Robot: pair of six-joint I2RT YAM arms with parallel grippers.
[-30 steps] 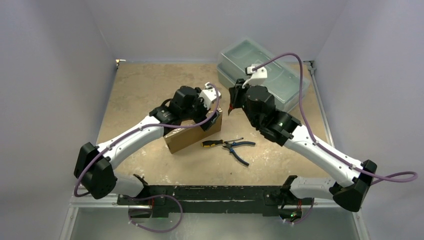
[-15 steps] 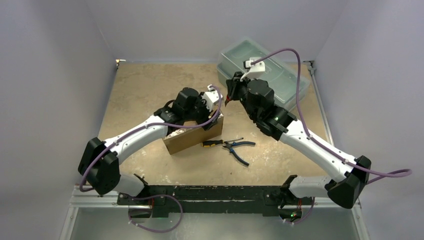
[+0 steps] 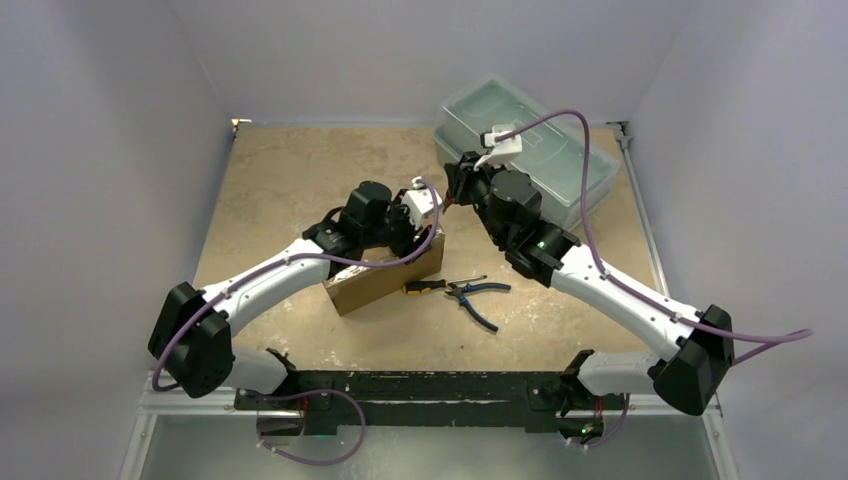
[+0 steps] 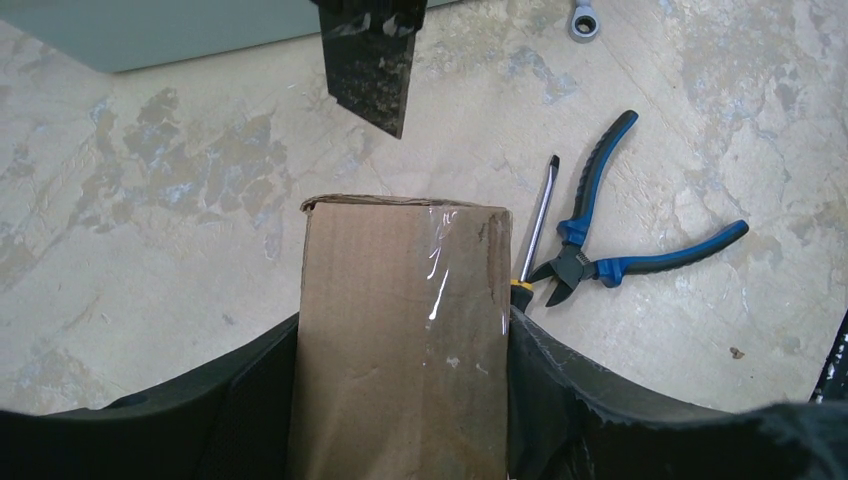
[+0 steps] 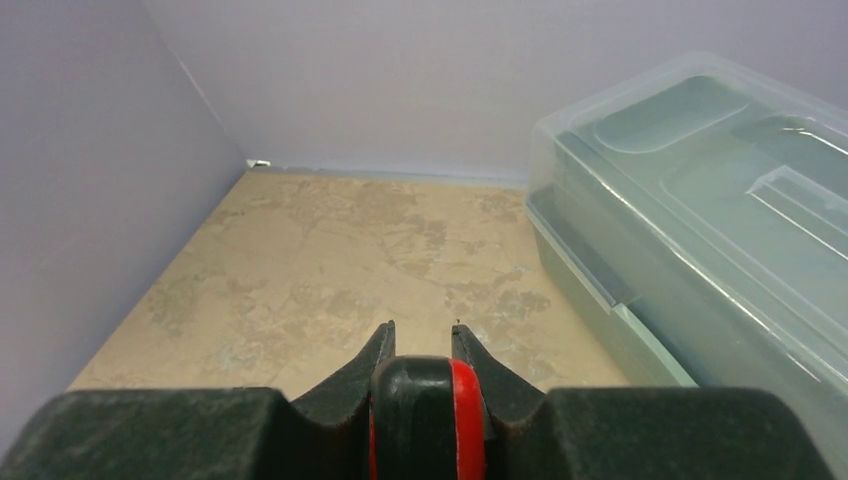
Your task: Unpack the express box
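The express box (image 3: 378,280), plain brown cardboard with clear tape, lies mid-table. My left gripper (image 3: 418,232) is shut on its right end; in the left wrist view the box (image 4: 400,320) fills the space between both black fingers (image 4: 250,400). My right gripper (image 3: 455,195) hovers just beyond that end, near the toolbox corner. It is shut on a black-and-red tool handle (image 5: 430,410), held between its fingertips (image 5: 384,345). A dark pointed tip (image 4: 368,70) hangs above the box's far end in the left wrist view.
A translucent grey-green plastic toolbox (image 3: 530,150) stands closed at the back right, also in the right wrist view (image 5: 720,200). Blue-handled pliers (image 3: 480,295) and a screwdriver (image 3: 440,284) lie right of the box. The ring end of a metal wrench shows on the table.
My right gripper has moved left and farther back, toward the box's gripped end. My left arm has shifted slightly, turning the box a little.
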